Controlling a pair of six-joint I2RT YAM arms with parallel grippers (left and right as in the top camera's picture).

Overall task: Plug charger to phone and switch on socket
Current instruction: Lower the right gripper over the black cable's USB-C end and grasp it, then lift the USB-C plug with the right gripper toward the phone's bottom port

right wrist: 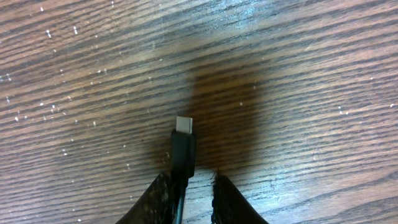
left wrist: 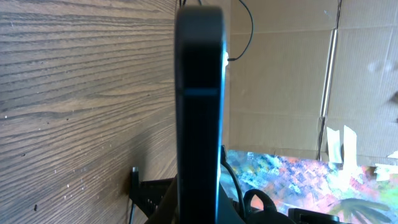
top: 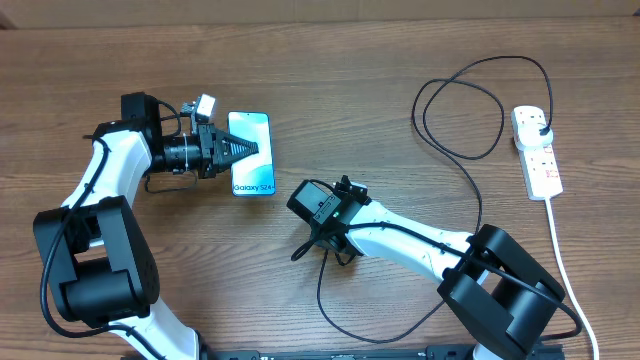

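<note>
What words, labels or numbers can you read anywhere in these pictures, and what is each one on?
"Galaxy S24": on the light blue screen of the phone, seen from overhead.
Red markings on the white power strip: too small to read.
Left wrist view and right wrist view: no readable text.

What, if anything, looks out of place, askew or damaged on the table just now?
Nothing stands out. The phone looks intact with its screen showing. The charger cable sprawls in loose loops with no visible knots or damage. The socket lies flat at far right.
</note>
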